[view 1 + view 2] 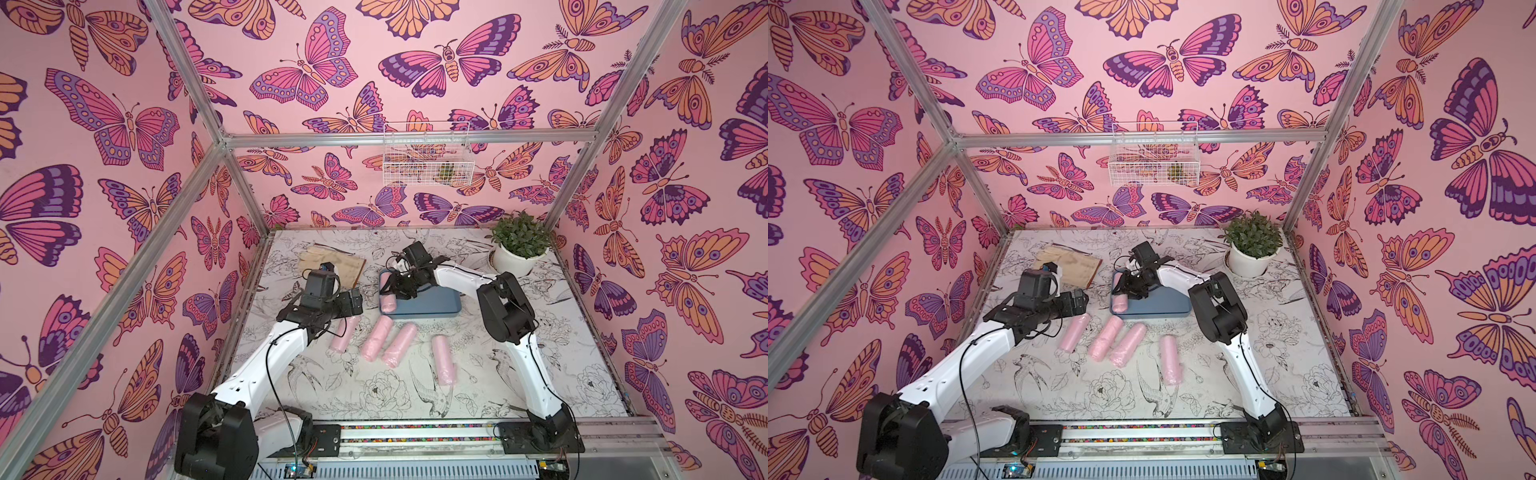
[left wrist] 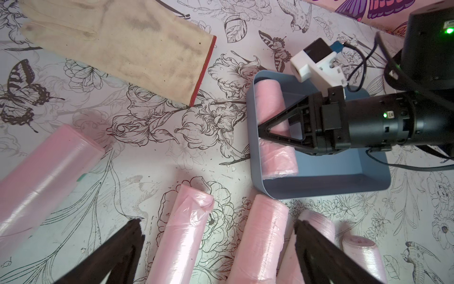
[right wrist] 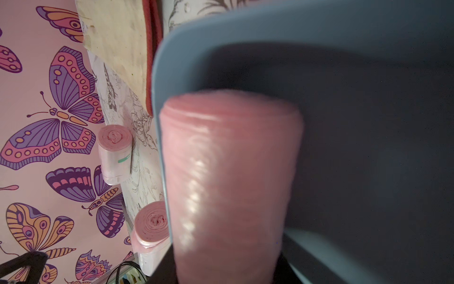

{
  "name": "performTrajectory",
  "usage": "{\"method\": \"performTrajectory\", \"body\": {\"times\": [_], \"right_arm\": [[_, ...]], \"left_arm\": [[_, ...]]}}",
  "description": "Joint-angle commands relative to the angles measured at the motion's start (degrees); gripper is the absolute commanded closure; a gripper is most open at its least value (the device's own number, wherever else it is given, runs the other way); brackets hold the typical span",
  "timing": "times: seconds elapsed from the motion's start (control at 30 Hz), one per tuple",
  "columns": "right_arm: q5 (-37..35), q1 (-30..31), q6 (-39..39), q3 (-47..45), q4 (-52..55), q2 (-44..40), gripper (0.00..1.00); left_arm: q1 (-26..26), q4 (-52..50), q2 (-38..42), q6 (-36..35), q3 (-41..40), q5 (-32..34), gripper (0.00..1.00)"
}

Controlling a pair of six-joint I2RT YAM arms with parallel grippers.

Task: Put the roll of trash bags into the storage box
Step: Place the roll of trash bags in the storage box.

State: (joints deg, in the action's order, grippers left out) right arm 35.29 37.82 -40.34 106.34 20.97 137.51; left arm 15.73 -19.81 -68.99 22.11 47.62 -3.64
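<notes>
The blue-grey storage box [image 1: 436,306] [image 1: 1165,306] [image 2: 319,189] [image 3: 270,37] lies at mid-table. A pink roll of trash bags [image 1: 388,304] [image 1: 1120,304] [image 2: 277,159] [image 3: 228,172] lies inside it along its left end wall. My right gripper [image 1: 397,286] [image 1: 1130,289] [image 2: 264,130] reaches in from the right and is shut on this roll. Several more pink rolls [image 1: 376,337] [image 1: 1106,338] [image 2: 181,233] lie on the table in front of the box. My left gripper [image 1: 351,303] [image 2: 218,222] hangs open above them, touching none.
A worn beige glove [image 1: 332,266] [image 2: 118,44] lies behind the left arm. A potted plant [image 1: 517,249] stands at the back right corner. A white wire basket [image 1: 426,160] hangs on the back wall. Metal frame posts border the table.
</notes>
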Motion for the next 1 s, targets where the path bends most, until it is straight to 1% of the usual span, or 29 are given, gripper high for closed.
{"method": "performTrajectory", "body": {"times": [0.0, 0.17, 0.37, 0.57, 0.8, 0.97], "right_arm": [[1.0, 0.7, -0.1, 1.8, -0.1, 1.4, 0.61], [1.0, 0.7, 0.6, 1.8, 0.8, 0.9, 0.56], [0.8, 0.6, 1.8, 1.5, 2.2, -0.1, 0.43], [-0.2, 0.6, 4.0, 1.7, 4.7, -1.4, 0.34], [-2.5, 0.6, 7.0, 1.9, 8.4, -2.5, 0.3], [-3.3, 0.4, 8.3, 2.1, 10.3, -2.9, 0.28]], "left_arm": [[-0.5, -0.9, 1.1, 0.4, -1.3, -0.5, 0.0], [-0.5, -0.9, 1.0, 0.3, -1.0, -0.7, 0.0], [-0.5, -0.9, 0.9, 0.3, -0.5, -1.3, 0.0], [-0.5, -0.9, 1.1, 0.3, -0.6, -1.4, 0.0], [-0.5, -0.9, 2.5, 0.3, -1.4, -0.8, 0.0], [-0.5, -1.0, 2.6, 0.5, -1.6, -0.7, 0.0]]}}
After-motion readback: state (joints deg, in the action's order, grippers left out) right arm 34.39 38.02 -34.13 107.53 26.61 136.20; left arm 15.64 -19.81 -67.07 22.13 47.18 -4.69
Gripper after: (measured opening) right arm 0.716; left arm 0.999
